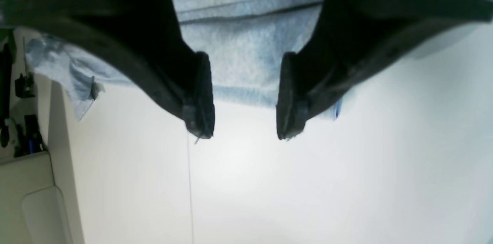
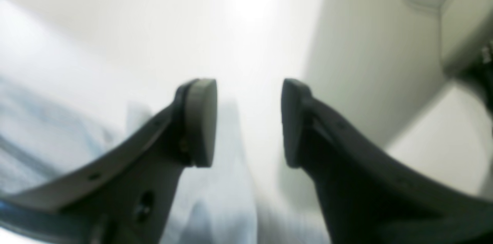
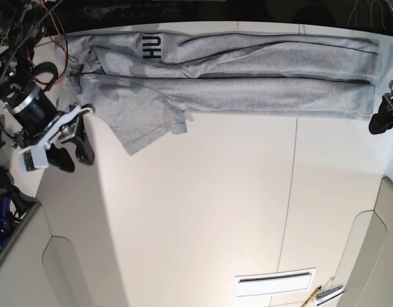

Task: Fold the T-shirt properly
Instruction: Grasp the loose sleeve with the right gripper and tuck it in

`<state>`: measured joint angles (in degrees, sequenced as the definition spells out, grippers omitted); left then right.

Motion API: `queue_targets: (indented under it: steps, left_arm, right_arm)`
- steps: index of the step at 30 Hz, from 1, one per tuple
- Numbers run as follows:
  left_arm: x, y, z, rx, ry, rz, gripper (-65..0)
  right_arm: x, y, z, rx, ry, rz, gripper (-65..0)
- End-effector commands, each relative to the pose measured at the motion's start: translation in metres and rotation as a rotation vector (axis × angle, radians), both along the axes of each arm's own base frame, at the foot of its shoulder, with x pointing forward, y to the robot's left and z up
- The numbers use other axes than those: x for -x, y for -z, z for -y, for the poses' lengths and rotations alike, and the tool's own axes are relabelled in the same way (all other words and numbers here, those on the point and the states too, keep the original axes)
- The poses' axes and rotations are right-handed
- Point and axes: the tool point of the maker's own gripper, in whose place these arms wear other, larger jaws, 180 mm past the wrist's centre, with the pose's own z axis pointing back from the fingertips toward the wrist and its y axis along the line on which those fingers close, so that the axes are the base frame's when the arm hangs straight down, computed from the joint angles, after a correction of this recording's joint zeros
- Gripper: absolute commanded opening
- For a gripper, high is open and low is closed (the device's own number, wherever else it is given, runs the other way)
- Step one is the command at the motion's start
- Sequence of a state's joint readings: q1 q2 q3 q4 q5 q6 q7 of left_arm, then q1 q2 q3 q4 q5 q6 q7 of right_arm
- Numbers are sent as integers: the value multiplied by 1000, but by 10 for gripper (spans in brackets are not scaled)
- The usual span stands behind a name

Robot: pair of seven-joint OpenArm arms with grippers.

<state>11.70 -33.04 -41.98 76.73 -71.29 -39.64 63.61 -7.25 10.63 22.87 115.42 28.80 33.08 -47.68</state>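
Observation:
The grey T-shirt (image 3: 248, 70) lies as a long folded band along the far edge of the white table (image 3: 203, 211). Black lettering (image 3: 150, 46) shows near its left end, and one sleeve (image 3: 145, 121) sticks out toward the table's middle. My right gripper (image 3: 73, 153) hovers open just off the shirt's left end, and the right wrist view shows its pads apart (image 2: 248, 122) with cloth (image 2: 38, 128) to the side. My left gripper (image 3: 377, 121) stands at the shirt's right end. It is open (image 1: 244, 97), with the shirt's hem (image 1: 246, 44) lying behind the gap, not pinched.
A thin seam (image 3: 289, 192) runs down the table. A white slotted plate (image 3: 273, 281) and some small tools (image 3: 321, 295) lie at the near edge. Cables and hardware (image 3: 24, 38) crowd the far left corner. Rounded table edges drop off on both sides.

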Motion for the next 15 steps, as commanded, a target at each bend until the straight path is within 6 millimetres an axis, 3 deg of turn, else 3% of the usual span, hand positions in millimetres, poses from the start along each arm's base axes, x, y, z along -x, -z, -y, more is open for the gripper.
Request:
queue_targets:
  steps: [1,6,11,15]
  left_arm:
    - [-8,-18,-7,-26,5,49,-354]
    - [-7,-18,-7,-30,5,46,-354]
    - [-7,-18,-7,-30,5,46,-354]
    - [-8,-19,-8,-30,2,52,-354]
  right_arm:
    - [-10,-11,1,-17,14,44,-380]
    - [-40,14,2,-82,59,-17,-380]
    - [-55,69,15,-85,102,-175,-380]
    - [-54,113,6,-143,95,-309,-380]
